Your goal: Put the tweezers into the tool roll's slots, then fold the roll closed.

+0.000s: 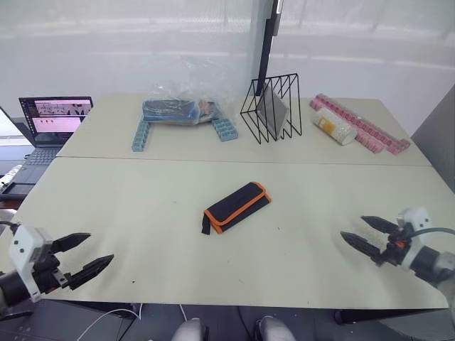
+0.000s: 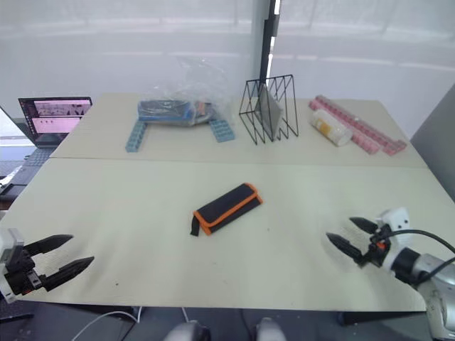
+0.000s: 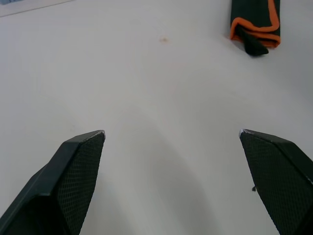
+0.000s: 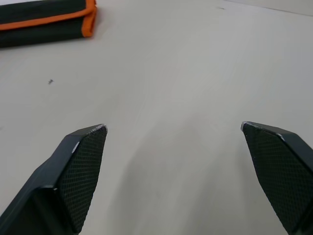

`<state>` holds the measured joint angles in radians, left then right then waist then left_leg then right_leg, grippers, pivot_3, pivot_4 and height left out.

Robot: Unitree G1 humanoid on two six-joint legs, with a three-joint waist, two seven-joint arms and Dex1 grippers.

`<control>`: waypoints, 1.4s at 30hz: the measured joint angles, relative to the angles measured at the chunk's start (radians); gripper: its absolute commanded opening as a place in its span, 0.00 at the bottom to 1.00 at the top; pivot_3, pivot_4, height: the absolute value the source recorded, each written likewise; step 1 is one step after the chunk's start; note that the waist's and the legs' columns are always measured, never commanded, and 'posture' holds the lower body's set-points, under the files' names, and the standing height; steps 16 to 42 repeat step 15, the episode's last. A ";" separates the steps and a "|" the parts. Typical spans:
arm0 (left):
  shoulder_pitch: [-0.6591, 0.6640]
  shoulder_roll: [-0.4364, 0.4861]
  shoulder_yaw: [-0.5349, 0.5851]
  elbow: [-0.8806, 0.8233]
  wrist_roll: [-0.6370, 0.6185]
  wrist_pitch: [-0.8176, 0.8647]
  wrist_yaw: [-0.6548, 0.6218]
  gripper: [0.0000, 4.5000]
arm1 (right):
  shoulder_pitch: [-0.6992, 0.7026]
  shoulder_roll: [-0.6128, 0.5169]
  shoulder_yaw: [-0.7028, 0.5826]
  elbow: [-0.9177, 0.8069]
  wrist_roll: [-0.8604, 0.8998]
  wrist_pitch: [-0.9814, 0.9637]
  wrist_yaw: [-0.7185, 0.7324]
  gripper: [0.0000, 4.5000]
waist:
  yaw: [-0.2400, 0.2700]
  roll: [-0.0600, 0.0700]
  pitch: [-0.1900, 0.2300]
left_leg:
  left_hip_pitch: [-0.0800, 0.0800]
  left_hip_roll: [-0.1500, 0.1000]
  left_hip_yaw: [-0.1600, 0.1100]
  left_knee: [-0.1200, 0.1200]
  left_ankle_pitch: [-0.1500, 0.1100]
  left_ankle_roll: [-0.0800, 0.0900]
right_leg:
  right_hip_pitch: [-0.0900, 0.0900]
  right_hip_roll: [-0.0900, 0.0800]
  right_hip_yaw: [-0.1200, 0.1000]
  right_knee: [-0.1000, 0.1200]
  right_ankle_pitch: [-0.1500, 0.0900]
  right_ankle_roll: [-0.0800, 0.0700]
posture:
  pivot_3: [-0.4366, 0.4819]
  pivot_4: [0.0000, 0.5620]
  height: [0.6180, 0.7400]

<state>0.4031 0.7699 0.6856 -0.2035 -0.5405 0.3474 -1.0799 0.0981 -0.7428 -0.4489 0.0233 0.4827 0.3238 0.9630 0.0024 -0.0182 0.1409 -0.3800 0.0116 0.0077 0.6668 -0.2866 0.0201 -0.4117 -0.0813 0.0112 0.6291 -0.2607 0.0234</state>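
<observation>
The left gripper (image 1: 89,253) and right gripper (image 1: 353,232) hover low over the near edge of a pale table (image 1: 142,213), one at each side, both with their black fingers spread apart and holding nothing. Between them and farther in, near the table's middle, lies the tool roll (image 1: 237,207), folded shut, black fabric with orange trim and a short strap at one end. No tweezers can be seen. The roll looks soft, light and floppy, likely to sag if pinched, so the trimmed edge or strap seems the best hold. Beyond it stand a black wire rack (image 1: 271,108), a clear plastic bag (image 1: 183,106), blue blocks (image 1: 141,135), pink strips (image 1: 366,125) and an open laptop (image 1: 51,121), before a white curtain.
</observation>
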 measured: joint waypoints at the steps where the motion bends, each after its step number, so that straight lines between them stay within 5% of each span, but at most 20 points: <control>1: 0.000 -0.003 0.000 0.003 0.006 -0.004 0.008 1.00 | 0.000 0.000 0.000 0.014 -0.002 -0.013 0.006 0.99 | 0.000 0.000 0.000 | 0.001 0.001 0.000 0.000 0.000 0.000 | 0.001 0.001 0.000 0.000 0.000 0.000 | 0.48 0.27 0.87; 42: -0.040 -0.005 -0.001 0.019 0.014 -0.022 0.042 1.00 | -0.034 -0.001 0.018 0.049 -0.039 -0.035 0.017 0.99 | -0.001 0.000 0.000 | 0.007 0.001 0.000 0.000 0.000 0.000 | 0.006 -0.005 0.001 0.000 0.000 0.000 | 0.48 0.27 0.87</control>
